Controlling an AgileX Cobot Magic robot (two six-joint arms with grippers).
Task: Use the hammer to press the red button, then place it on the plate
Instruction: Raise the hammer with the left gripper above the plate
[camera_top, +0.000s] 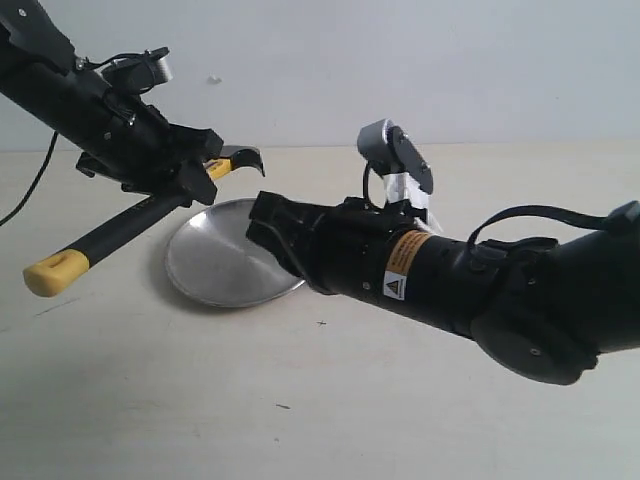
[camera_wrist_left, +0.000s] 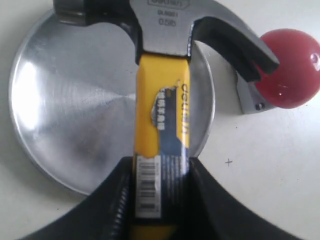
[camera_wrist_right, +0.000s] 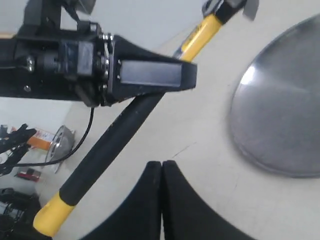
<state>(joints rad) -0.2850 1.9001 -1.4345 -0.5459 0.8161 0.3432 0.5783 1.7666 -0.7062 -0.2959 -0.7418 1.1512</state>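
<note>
The hammer (camera_top: 110, 232) is grasped by the left pincer (camera_wrist_left: 160, 197) by the black handle, just under the yellow neck. It is held in the air, tilted, with the yellow end of the handle lower than the head. So the picking up is done.

In the left wrist view the neck is seen over the plate (camera_top: 215, 270). The claw is seen in front of the red button (camera_wrist_left: 292, 70), which stands on the surface (camera_top: 300, 400) just beside the plate. Whether the claw touches the dome cannot be told. Nothing in the views shows if the button is already pressed or not, and in the exterior view the button is not seen at all.

The right pincer (camera_wrist_right: 161, 172) is clenched with nothing between its jaws, and it is held over the surface near the rim of the plate.

It is judged that the task is somewhere in its middle part. The plate is bare, so the last step, the laying of the hammer on it, is not yet done. For that step the hammer must be lowered onto the dish and the left pincer must be released.
</note>
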